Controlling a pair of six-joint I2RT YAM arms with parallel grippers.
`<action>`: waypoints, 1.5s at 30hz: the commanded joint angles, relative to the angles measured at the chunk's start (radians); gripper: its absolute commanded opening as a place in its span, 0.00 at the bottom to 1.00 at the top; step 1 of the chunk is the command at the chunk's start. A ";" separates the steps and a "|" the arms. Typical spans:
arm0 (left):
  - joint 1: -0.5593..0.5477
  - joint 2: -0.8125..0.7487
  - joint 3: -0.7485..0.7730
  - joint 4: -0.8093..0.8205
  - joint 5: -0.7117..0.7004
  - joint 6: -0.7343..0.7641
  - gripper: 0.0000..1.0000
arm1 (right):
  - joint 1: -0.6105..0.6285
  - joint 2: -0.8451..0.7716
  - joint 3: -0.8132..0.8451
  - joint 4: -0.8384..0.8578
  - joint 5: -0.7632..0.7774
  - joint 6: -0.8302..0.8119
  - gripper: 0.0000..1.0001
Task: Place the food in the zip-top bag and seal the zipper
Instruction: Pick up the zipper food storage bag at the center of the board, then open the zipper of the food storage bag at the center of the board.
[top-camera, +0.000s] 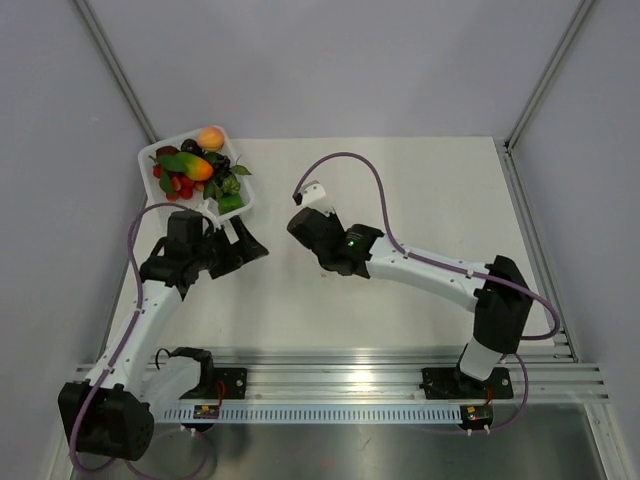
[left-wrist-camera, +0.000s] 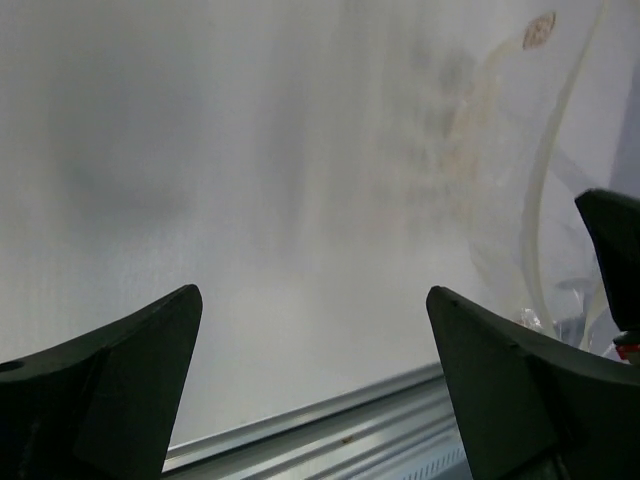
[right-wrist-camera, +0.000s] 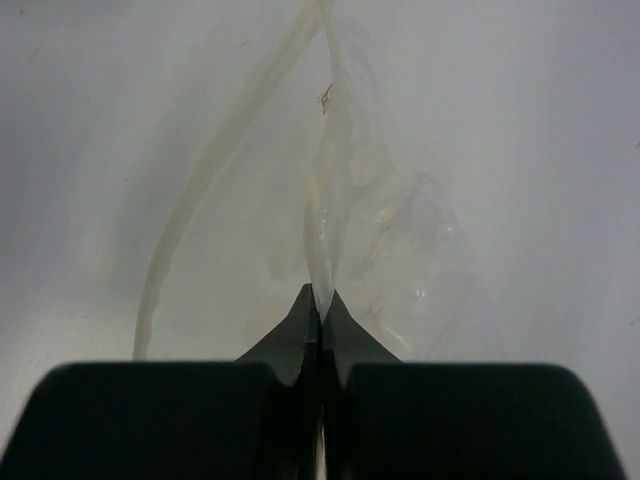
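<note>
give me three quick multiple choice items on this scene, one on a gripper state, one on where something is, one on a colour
1. How is the right gripper?
A. wide open
B. shut on a fruit
C. shut on the zip-top bag

2. Where is the food?
A. in the white tray
B. inside the zip-top bag
C. scattered by the arm bases

3. What colour is the tray?
A. blue
B. white
C. black

Answers:
1 C, the right wrist view shows its fingers pinched together on clear plastic.
2 A, the pieces sit heaped in the tray at the far left of the top view.
3 B, its rim shows white.
</note>
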 joint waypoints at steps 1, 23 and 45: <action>-0.079 0.033 0.007 0.149 0.147 -0.018 0.99 | -0.021 -0.094 -0.097 0.189 -0.105 0.058 0.00; -0.300 0.349 0.062 0.437 0.078 -0.210 0.76 | -0.024 -0.148 -0.153 0.181 -0.173 0.119 0.02; -0.325 0.332 0.077 0.414 0.046 -0.217 0.00 | -0.023 0.007 0.193 -0.259 0.017 0.148 0.55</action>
